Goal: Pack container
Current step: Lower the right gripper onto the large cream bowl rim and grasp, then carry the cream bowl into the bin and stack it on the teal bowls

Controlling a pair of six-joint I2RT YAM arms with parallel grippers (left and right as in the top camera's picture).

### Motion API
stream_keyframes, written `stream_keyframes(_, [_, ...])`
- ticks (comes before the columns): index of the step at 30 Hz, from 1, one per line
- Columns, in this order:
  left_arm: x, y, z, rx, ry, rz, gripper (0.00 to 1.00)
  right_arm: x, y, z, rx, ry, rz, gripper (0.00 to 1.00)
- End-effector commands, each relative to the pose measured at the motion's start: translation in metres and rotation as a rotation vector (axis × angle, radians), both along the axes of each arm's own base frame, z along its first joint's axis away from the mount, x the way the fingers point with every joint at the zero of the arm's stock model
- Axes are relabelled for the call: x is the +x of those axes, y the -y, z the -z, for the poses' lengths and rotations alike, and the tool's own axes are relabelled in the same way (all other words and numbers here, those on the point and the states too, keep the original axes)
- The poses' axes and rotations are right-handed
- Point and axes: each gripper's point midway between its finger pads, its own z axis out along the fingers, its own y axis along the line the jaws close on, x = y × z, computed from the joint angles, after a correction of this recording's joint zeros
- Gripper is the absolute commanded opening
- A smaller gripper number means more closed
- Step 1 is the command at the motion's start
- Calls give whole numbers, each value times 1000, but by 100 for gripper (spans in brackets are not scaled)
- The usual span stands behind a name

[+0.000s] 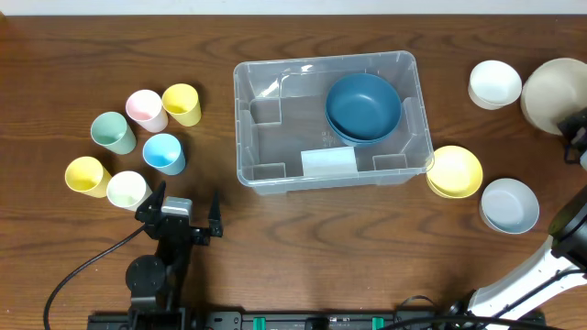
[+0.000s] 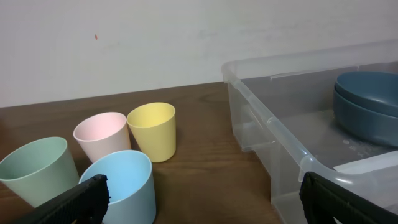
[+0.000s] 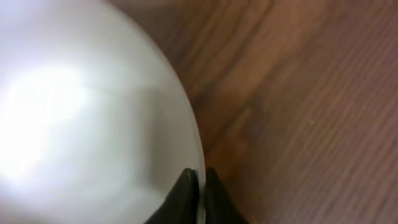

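Note:
The clear container [image 1: 240, 119] stands in the middle of the table, with two stacked dark blue bowls [image 1: 363, 107] in its right half. It also shows in the left wrist view [image 2: 280, 143], with the blue bowls [image 2: 367, 106] inside. My right gripper [image 1: 570, 136] is at the far right edge, shut on the rim of a pale beige bowl [image 1: 555, 90]. In the right wrist view its fingers [image 3: 201, 180] pinch that bowl's rim [image 3: 81, 112]. My left gripper [image 1: 179, 215] is open and empty at the front left, with its fingers [image 2: 202, 199] spread wide above the wood.
Several cups stand at the left: green [image 1: 113, 132], pink [image 1: 145, 109], yellow [image 1: 182, 104], light blue [image 1: 164, 153], yellow [image 1: 87, 175], cream [image 1: 127, 189]. To the container's right are yellow bowls [image 1: 454, 171], a pale blue bowl [image 1: 510, 204] and a white bowl [image 1: 494, 83].

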Motion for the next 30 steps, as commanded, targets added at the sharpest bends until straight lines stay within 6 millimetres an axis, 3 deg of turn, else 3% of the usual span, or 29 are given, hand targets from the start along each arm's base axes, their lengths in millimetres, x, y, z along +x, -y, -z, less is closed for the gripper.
stream_keyframes(1, [-1,1,16,4,-45,7,98,-14,0,19,18,-68,14,1])
stream_keyframes(9, [-1,1,16,4,-45,7,98,-19,-3,20,34,-87,13,1])
stream_keyframes(14, [-1,1,16,4,-44,7,98,-19,-3,-1,17,-67,15,1])
stream_keyframes(17, [-1,1,15,4,-44,7,98,-20,0,-29,-11,-32,20,1])
stream_keyframes(22, [-1,1,16,4,-44,7,98,-22,-3,-97,-73,66,13,1])
stream_keyframes(27, [-1,1,16,4,-45,7,98,-25,-22,-164,-69,207,-6,1])
stream_keyframes(30, [-1,1,16,4,-45,7,98,-20,-51,-202,-13,322,-85,1])
